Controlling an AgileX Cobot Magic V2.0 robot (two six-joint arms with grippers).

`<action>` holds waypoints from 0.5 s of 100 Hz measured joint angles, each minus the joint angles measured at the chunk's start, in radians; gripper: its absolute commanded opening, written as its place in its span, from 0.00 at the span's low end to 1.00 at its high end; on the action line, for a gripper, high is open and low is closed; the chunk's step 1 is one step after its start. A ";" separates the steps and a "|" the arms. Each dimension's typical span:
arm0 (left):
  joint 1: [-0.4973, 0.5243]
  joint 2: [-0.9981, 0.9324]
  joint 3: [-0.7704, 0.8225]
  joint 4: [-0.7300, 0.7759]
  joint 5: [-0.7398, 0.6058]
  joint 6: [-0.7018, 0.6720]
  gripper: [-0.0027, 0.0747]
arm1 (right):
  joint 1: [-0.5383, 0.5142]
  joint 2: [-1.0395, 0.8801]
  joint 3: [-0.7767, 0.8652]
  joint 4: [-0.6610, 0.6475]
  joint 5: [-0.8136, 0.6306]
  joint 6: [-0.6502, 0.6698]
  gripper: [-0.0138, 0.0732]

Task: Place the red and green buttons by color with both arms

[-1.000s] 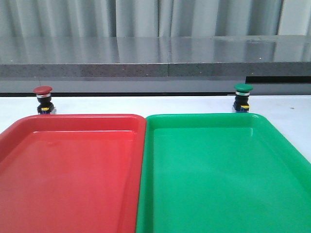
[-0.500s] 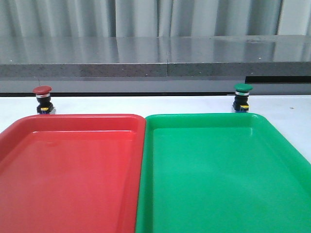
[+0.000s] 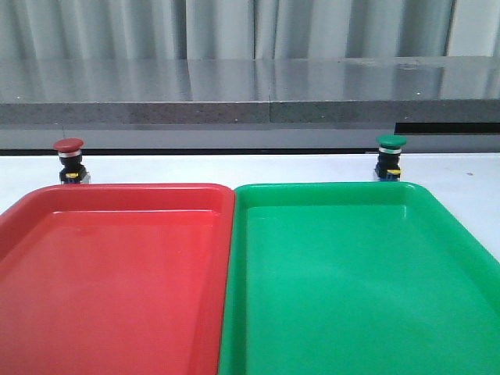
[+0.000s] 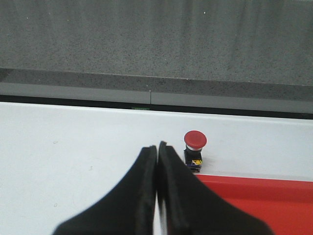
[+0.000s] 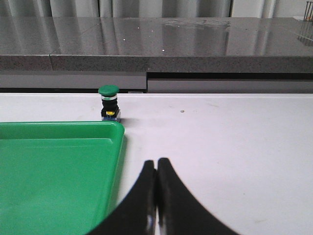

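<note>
**Still at the start: both buttons wait outside their trays**

Upright on the white table [image 3: 234, 166], the red button [image 3: 69, 160] stands just beyond the far-left corner of the red tray [image 3: 117, 273], roughly eleven o'clock from the tray's middle. The green button [image 3: 390, 156] stands just past the far rim of the green tray [image 3: 351, 273], near one o'clock. Neither arm shows in the front view. Each wrist view shows its fingers pressed together, holding nothing: left gripper [image 4: 157, 149], right gripper [image 5: 156, 164]. Both are well short of their targets. To reach well, each should probably spread its fingers first, centre over its own cap, then close on the black body below the cap, keeping clear of the tray rim.
</note>
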 measured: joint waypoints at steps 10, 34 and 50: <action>0.000 0.120 -0.063 -0.002 -0.041 0.000 0.03 | 0.000 0.000 0.000 0.000 0.000 0.000 0.08; -0.040 0.301 -0.143 -0.002 -0.176 0.000 0.57 | 0.000 0.000 0.000 0.000 0.000 0.000 0.08; -0.086 0.376 -0.147 -0.002 -0.271 0.000 0.80 | 0.000 0.000 0.000 0.000 0.000 0.000 0.08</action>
